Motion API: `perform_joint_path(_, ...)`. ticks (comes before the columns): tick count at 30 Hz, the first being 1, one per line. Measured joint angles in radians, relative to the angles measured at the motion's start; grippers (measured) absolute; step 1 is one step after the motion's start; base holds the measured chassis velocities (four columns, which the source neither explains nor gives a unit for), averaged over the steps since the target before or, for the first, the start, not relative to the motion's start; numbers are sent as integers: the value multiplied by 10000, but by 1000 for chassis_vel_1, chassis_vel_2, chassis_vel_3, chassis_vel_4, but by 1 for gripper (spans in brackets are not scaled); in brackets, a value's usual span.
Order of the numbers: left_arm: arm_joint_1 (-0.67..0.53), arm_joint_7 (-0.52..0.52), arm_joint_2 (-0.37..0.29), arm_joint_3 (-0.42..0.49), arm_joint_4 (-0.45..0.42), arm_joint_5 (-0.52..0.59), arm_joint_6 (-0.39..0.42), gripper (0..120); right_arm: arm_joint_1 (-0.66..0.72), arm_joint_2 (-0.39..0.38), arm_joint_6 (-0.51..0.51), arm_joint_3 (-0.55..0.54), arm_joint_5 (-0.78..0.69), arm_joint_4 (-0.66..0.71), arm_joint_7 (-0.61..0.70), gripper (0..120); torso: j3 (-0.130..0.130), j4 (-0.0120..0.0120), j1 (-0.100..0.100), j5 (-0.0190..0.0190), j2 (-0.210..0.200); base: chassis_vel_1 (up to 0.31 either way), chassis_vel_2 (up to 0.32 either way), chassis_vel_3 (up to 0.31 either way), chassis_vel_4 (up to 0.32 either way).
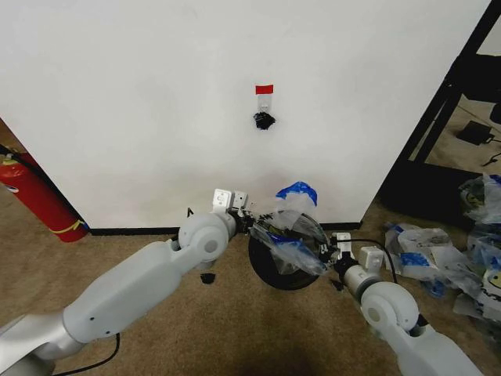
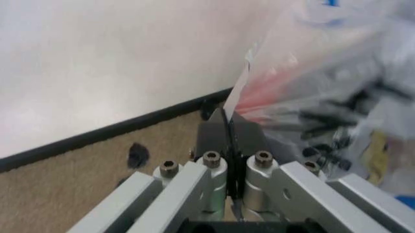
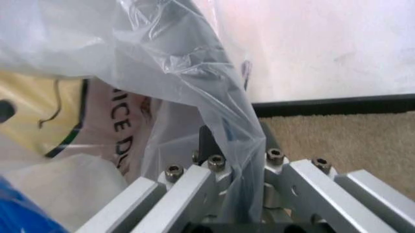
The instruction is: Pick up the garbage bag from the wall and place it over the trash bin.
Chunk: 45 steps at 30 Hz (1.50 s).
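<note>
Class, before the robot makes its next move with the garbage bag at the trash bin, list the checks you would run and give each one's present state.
1. Left end effector shut on the garbage bag: ok.
2. Right end effector shut on the bag: ok.
3. Bag off the wall hook: ok.
4. Bag spread above the trash bin: ok.
5. Bag pulled down around the bin's rim: cannot tell.
6. Bag free of tears: cannot tell.

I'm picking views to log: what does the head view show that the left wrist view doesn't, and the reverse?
Head view alone: the round black wire-mesh trash bin, red tape strip, red fire extinguisher, right end effector.
Left wrist view alone: the left end effector up close, shut on plastic.
Both: the translucent white garbage bag, white wall.
</note>
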<state>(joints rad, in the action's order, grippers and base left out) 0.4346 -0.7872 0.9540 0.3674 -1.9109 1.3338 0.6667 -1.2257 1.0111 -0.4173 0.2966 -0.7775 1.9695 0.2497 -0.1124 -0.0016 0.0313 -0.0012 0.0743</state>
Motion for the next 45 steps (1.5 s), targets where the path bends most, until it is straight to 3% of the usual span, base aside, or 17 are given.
perform_joint_path(7,421,106,-489,-286,-345,25,50,0,75,123,340,93,-266,-92,-82,0,0,4,0,1,0,0,0,0,0)
perform_joint_path(11,1629,501,-1129,-1242,-790,-204,71,0,179,284,807,193,-923,-195,-272,0,0,2,0,-2,0,0,0,0,0)
perform_joint_path(20,3680,762,-1462,-2405,-1985,-737,39,0,633,743,688,258,-2351,-199,964,0,0,4,0,0,0,0,0,0,0)
perform_joint_path(29,4348,983,-1202,-2437,-2213,-1262,-61,0,603,877,558,346,-3141,130,1480,0,0,1,0,1,2,0,0,0,0)
perform_joint_path(34,4551,1137,-700,-2205,-2023,-1683,-102,0,641,975,289,488,-4079,468,2166,0,0,1,0,-1,2,0,0,0,0)
perform_joint_path(45,4786,1296,-562,-2257,-2306,-1915,-117,3,642,1018,265,538,-4248,378,2405,0,-1,0,0,-1,3,0,0,0,0)
